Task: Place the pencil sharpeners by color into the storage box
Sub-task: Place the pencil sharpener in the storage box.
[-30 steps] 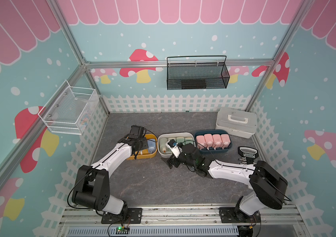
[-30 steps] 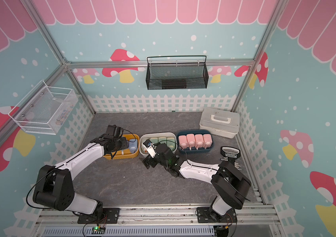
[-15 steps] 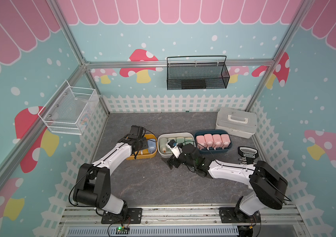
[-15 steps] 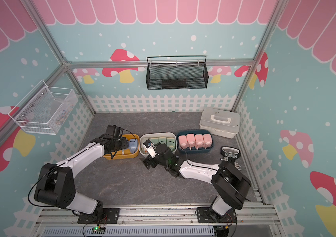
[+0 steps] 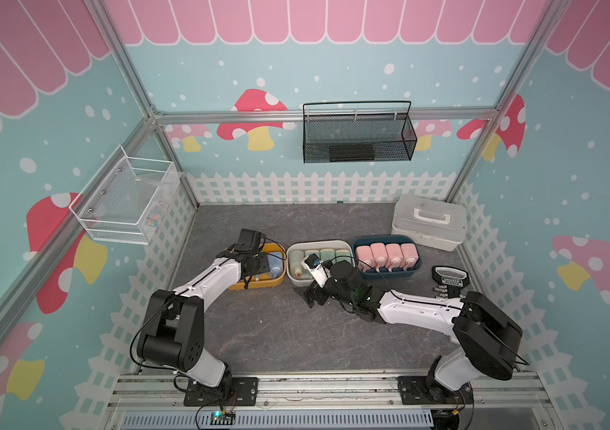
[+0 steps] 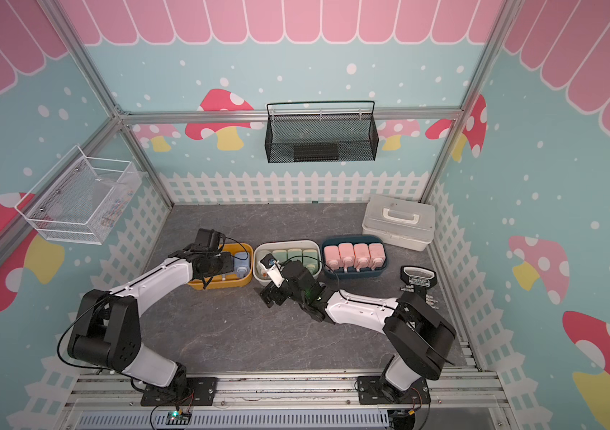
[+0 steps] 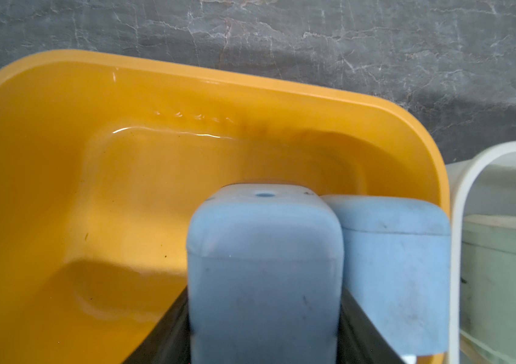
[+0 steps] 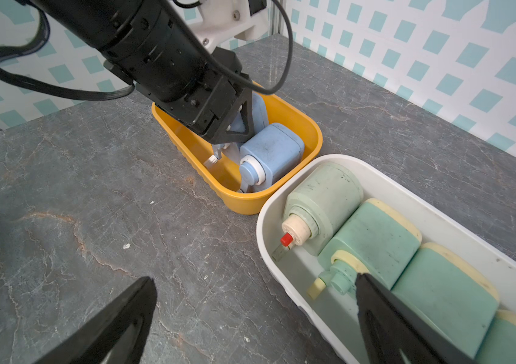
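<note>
A grey, marble-veined tabletop (image 5: 277, 335) is seen in both top views. Across its middle, three tubs are lined up in a row. A yellow tub (image 5: 258, 286) is set at ten o'clock. A white tub (image 5: 297, 282) is placed at twelve, its rim apparently met by the yellow one's. A dark blue tub (image 5: 389, 274) is found just beside it at one. A white lidded case (image 5: 430, 223) is parked at two o'clock, in the far corner. A black handled tool (image 5: 448, 278) is laid at three, near the edge.

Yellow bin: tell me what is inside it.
Inside the yellow bin: a resting blue bottle at the end beside the white bin, and a second blue bottle clamped in the left gripper. The visible floor is bare; beneath the gripper is hidden.
</note>
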### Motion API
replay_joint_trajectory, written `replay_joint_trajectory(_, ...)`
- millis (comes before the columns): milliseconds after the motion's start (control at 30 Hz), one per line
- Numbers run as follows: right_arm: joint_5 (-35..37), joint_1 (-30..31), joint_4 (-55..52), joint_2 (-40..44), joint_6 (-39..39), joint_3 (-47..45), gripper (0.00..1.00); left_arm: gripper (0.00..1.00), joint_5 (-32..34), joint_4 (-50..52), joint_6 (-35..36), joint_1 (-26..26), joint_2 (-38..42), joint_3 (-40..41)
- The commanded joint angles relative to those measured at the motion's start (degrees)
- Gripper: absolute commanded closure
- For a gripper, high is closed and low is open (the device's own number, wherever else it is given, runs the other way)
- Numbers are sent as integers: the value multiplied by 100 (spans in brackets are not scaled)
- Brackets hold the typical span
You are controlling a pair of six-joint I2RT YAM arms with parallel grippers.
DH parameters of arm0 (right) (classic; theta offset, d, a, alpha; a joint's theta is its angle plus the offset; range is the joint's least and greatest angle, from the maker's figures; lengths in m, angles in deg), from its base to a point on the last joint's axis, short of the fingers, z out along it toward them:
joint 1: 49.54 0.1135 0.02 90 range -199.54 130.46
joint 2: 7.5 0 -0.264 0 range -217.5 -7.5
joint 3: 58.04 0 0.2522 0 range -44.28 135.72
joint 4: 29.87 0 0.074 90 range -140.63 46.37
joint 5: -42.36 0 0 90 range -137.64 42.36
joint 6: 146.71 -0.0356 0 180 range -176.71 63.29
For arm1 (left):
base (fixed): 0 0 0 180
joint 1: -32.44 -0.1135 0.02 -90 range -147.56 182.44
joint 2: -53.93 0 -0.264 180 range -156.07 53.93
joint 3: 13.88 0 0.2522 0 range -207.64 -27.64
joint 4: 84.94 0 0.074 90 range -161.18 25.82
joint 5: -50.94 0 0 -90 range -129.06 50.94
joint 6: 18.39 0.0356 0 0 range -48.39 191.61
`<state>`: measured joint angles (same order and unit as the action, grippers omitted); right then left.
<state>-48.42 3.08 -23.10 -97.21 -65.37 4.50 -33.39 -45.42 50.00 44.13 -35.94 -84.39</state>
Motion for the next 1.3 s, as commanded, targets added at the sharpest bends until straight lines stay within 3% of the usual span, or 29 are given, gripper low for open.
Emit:
replay_joint_trajectory(0, 51, 38, -67, 17, -39, 123, 1, 64, -136, -130, 214, -24, -87, -97)
replay_joint_trajectory(600, 101, 33, -154, 28, -12, 115, 2, 30, -144, 164, 335, -34, -224, -373)
replay_joint_trajectory(1067, 132, 38, -186, 16, -21, 115, 2, 22, -116, 207, 83, -109, 192, -249)
replay_joint_trajectory(1267, 512, 31, -199, 42, -173, 82, 1, 3, -742, -176, -238, -343, 360, 35)
